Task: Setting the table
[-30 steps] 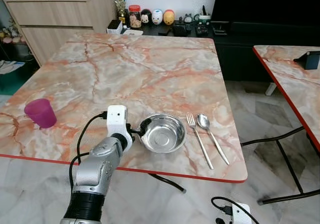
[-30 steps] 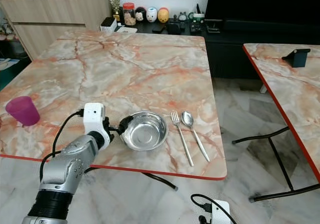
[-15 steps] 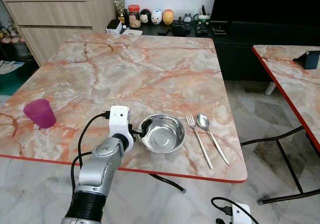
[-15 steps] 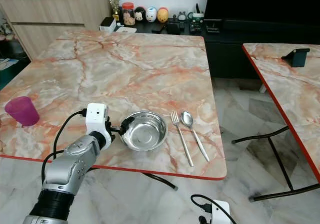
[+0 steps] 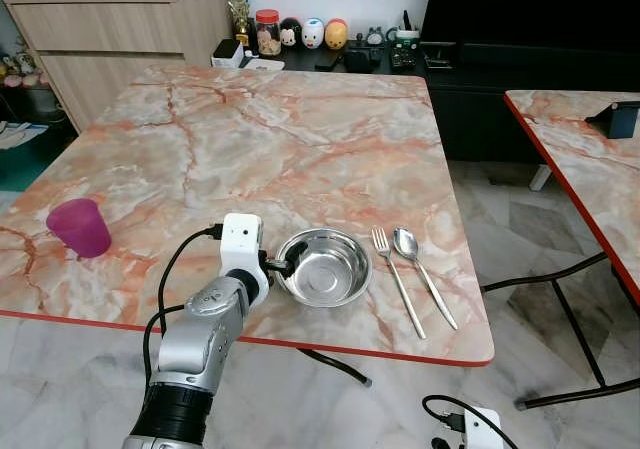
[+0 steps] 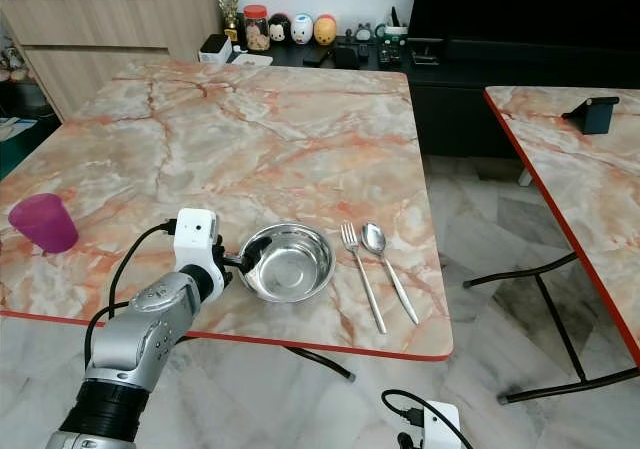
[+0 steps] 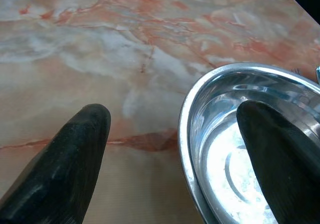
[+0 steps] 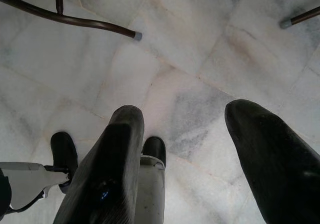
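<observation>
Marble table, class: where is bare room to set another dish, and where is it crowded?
The table is bare across its far half and between the purple cup and the left gripper. The near right corner is crowded: steel bowl, fork and spoon lie side by side.

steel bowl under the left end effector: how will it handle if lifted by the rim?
The steel bowl looks thin and polished, so probably rigid, light and slippery. The left end effector straddles its rim, one finger inside, one outside; a one-sided pinch may let it tilt. On the smooth marble table it would likely slide.
</observation>
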Robot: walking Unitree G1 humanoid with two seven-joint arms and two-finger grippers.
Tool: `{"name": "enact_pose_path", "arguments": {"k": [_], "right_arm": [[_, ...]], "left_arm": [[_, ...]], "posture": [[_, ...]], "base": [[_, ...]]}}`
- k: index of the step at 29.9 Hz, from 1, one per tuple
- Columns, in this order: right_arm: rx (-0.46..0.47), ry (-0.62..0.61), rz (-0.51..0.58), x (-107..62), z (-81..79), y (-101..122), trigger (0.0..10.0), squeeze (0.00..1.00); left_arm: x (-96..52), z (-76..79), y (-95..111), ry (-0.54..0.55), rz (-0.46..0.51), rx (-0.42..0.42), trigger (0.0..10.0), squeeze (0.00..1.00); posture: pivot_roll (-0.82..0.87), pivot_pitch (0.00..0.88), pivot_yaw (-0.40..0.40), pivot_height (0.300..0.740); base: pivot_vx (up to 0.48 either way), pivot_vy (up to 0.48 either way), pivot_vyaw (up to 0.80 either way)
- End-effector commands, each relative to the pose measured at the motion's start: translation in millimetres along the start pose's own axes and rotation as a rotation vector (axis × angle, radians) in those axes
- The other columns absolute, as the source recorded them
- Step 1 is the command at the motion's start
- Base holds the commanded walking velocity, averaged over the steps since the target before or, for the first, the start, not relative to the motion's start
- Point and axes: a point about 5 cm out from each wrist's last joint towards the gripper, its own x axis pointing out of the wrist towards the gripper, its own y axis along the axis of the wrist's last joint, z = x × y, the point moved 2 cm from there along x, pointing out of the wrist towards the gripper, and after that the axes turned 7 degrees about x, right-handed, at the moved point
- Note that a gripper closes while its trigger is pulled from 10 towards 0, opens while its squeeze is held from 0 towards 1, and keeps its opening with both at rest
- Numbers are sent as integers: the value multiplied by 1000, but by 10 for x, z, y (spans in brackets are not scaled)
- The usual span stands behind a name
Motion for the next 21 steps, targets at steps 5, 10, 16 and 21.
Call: {"name": "enact_pose_path", "arguments": {"k": [5, 10, 16, 21], "right_arm": [[12, -6, 0, -1, 21, 4, 10000, 0], [12, -4, -1, 0, 22, 8, 10000, 0], [12, -3, -2, 0, 21, 8, 10000, 0], [12, -3, -2, 2, 20, 14, 10000, 0]], "left_arm": [[15, -26, -43, 17, -39, 11, 10000, 0], [18, -10, -82, 0, -71, -6, 10000, 0], [10, 5, -117, -15, -93, -1, 10000, 0], [16, 5, -119, -16, -103, 0, 10000, 0]], "posture": [[114, 0, -1, 740], [116, 0, -1, 740], [116, 0, -1, 740], [117, 0, 0, 740]], "base": [[0, 0, 0], [0, 0, 0], [0, 0, 0], [0, 0, 0]]}}
